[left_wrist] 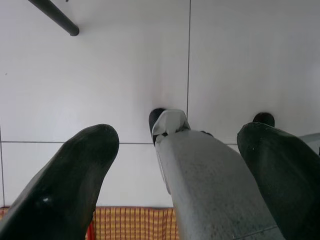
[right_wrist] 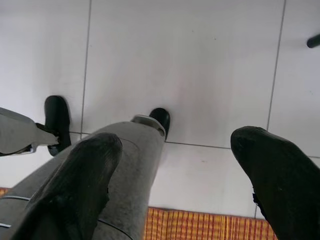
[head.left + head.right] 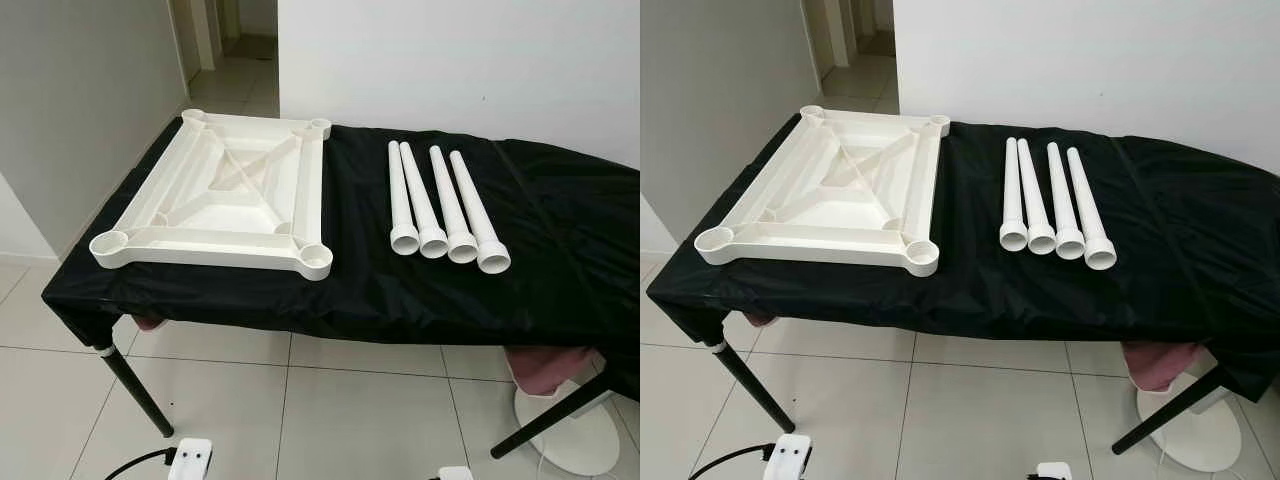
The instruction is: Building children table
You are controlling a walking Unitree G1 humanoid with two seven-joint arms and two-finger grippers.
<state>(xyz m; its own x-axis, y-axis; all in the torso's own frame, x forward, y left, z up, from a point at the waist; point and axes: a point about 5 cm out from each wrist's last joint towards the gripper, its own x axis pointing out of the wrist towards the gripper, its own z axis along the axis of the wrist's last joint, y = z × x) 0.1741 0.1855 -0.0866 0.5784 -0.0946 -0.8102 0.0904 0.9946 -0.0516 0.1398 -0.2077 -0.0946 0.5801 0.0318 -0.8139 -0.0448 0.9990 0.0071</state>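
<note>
Hanging idle, both grippers' fingers (image 1: 75, 175) spread, empty.

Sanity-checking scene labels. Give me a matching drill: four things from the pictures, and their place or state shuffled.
1. tabletop
2. four legs
3. black cloth
4. left gripper

A. covers the work table
B. side by side, right half of the cloth
C. upside down, left half of the cloth
D. open, hanging over floor tiles

Pairs: 1-C, 2-B, 3-A, 4-D
</note>
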